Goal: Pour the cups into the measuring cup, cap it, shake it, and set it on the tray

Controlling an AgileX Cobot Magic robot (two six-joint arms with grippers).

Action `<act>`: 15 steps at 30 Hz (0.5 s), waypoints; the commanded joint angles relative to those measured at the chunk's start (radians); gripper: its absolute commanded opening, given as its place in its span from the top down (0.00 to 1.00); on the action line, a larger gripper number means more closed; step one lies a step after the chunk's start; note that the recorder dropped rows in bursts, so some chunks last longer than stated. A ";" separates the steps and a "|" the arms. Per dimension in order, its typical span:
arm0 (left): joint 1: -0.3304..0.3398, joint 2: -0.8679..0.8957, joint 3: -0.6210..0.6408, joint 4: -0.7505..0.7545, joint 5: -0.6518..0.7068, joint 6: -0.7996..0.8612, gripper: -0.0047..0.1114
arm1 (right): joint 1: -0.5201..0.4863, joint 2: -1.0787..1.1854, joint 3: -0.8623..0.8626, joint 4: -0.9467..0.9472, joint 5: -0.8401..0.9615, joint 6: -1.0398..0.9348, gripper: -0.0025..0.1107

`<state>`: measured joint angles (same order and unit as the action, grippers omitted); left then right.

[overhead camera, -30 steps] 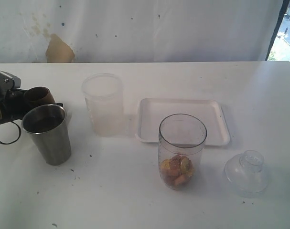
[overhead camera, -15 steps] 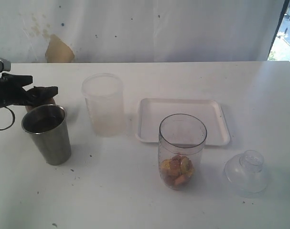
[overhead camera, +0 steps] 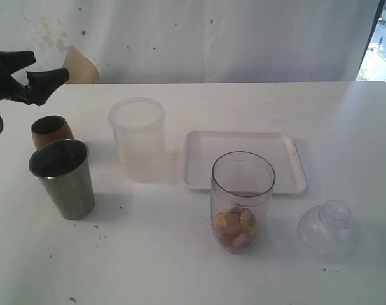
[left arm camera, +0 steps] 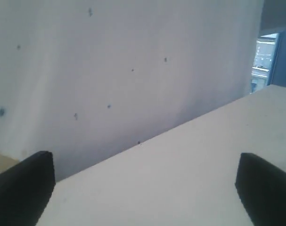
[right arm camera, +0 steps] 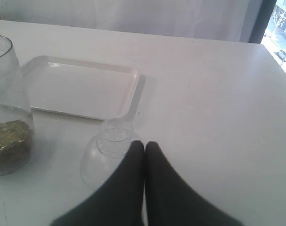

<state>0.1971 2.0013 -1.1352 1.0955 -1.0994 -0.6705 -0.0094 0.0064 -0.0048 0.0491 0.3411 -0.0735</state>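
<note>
Measuring cup (overhead camera: 242, 200), some pieces in its base, stands well away from the left gripper (overhead camera: 50, 65), whose jaws gape empty with the copper cup (overhead camera: 51, 130) and steel tumbler (overhead camera: 62, 178) near and lower (the two crowd together). Reaching for the tumbler, a finger could topple the copper cup. The right gripper (right arm camera: 143, 149) is closed on nothing, well away from the domed lid (right arm camera: 105, 157).

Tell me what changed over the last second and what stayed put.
The left pincer, open around the copper-brown cup a second ago, has lifted clear of it. The cup is left standing upright behind the steel tumbler. Unchanged: the measuring cup, tray, frosted tub and clear lid.
</note>
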 commanded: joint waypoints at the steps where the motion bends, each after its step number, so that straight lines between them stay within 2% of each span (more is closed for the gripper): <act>1: 0.022 -0.096 -0.007 0.174 -0.050 -0.094 0.06 | -0.002 -0.006 0.005 0.001 -0.005 -0.001 0.98; 4: 0.069 -0.143 -0.007 0.316 -0.122 -0.211 0.06 | -0.002 -0.006 0.005 0.001 -0.005 -0.001 0.98; 9: 0.145 -0.210 0.034 0.639 -0.122 -0.351 0.06 | -0.002 -0.006 0.005 0.001 -0.005 -0.001 0.98; 12: 0.178 -0.246 0.111 0.649 -0.122 -0.346 0.06 | -0.002 -0.006 0.005 0.001 -0.005 -0.001 0.98; 15: 0.180 -0.283 0.189 0.641 -0.122 -0.291 0.06 | -0.002 -0.006 0.005 0.001 -0.005 -0.001 0.98</act>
<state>0.3702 1.7556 -0.9992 1.7278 -1.2080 -0.9906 -0.0094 0.0064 -0.0048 0.0491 0.3430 -0.0735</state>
